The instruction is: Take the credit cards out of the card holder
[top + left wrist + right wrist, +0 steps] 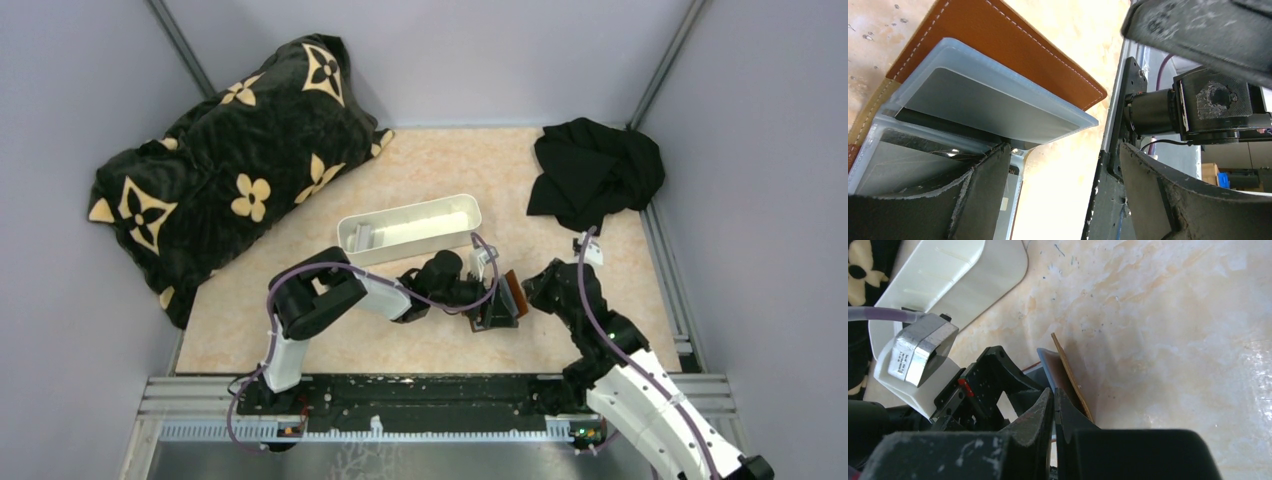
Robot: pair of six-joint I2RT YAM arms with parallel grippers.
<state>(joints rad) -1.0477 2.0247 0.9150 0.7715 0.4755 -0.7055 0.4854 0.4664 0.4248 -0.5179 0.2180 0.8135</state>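
Tiny print on the silver block (915, 352) is too blurred to read

Brown card holder (998, 55) open, flap raised, grey card (993, 107) inside pocket

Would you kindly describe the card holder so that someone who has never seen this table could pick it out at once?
On the beige marbled table, find the long white tray at the centre. Just on the near side of its right end lies a small folding card holder, opened with one flap raised. It alone is brown leather with pale stitching outside and blue-grey pockets inside.
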